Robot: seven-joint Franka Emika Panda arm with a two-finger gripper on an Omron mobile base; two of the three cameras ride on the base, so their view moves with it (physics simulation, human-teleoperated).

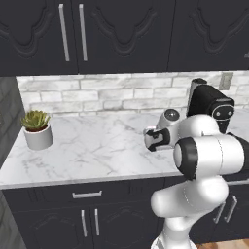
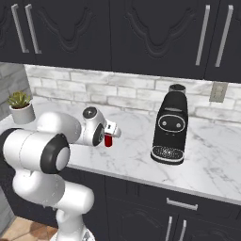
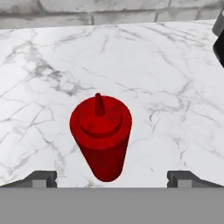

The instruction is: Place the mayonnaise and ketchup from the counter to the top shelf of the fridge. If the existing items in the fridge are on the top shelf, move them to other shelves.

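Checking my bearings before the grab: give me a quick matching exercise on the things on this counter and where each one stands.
Things:
1. ketchup
2. potted plant
3. coffee machine
4. gripper

Places or states:
A. at the counter's left end
B. black, standing to the arm's right
C. open, above the bottle
D. upright, beyond the fingertips

Pairs: 1-D, 2-A, 3-B, 4-C
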